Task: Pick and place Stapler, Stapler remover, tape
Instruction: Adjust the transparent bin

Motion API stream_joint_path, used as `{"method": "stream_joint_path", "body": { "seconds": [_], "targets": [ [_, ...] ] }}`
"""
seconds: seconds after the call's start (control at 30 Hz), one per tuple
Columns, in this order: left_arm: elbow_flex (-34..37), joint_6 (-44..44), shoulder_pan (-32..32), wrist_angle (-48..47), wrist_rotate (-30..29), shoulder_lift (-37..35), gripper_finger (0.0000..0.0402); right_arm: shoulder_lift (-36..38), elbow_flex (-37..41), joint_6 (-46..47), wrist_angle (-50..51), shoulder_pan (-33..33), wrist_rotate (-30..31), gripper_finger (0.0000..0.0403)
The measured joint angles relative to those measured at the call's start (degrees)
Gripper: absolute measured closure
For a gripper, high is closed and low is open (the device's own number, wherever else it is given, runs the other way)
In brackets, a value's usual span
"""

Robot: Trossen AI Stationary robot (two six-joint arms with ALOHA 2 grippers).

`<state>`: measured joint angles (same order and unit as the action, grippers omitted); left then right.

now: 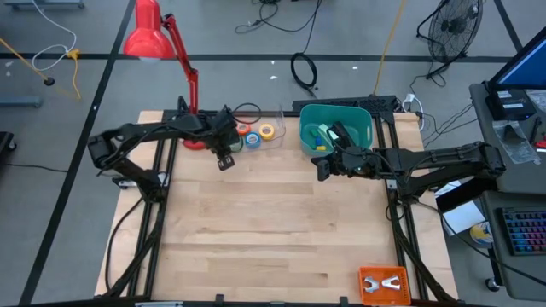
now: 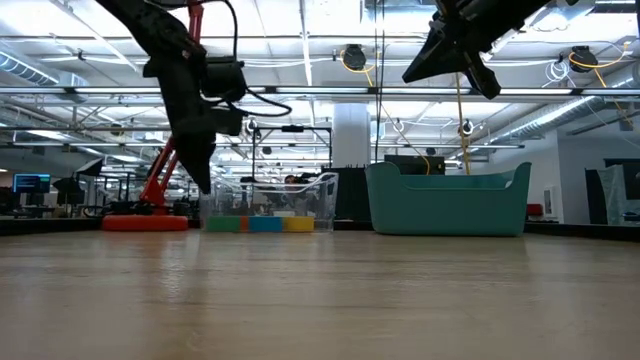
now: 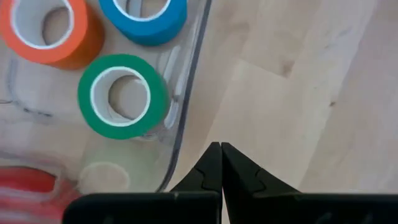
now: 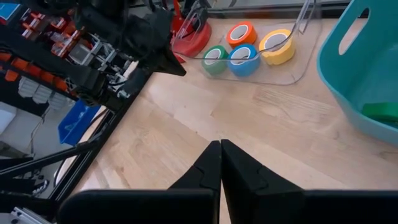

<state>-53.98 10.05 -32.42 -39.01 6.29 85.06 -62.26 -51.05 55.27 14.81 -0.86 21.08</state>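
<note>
My left tool (image 3: 220, 163), fingers pressed together, hangs over the bare wooden table (image 3: 298, 112) just beside a clear tray (image 3: 186, 112). Inside the tray I see green tape (image 3: 122, 95), orange tape (image 3: 50, 28) and blue tape (image 3: 146, 15).

Setting: large open robotics lab or industrial workshop hall. Evidence: wooden surface (image 1: 256, 213) mounted on black metal frame, two dark robot arms bolted at sides. Low view shows high ceiling with rows of strip lights (image 2: 300, 25), exposed beams, further workstations and monitors behind. Grey floor carries loose cables (image 1: 303, 68), standing fan (image 1: 452, 30). Keyboard (image 1: 522, 230) and screen at adjacent desk.
</note>
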Motion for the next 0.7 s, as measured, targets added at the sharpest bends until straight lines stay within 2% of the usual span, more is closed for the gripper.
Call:
{"method": "stream_joint_path", "body": {
  "seconds": [0.2,0.4,0.7],
  "targets": [
    [0.00,1.02,0.10,1.73,-2.66,2.23,0.0402,0.00,0.00,0.17,0.00,0.00,0.08,0.0403],
    [0.00,1.81,0.06,3.29,-8.98,2.31,0.0402,0.00,0.00,0.57,0.00,0.00,0.09,0.0403],
    [0.00,1.70,-0.43,3.38,-9.51,2.31,0.0402,0.00,0.00,0.46,0.02,0.00,0.09,0.0403]
  ]
}}
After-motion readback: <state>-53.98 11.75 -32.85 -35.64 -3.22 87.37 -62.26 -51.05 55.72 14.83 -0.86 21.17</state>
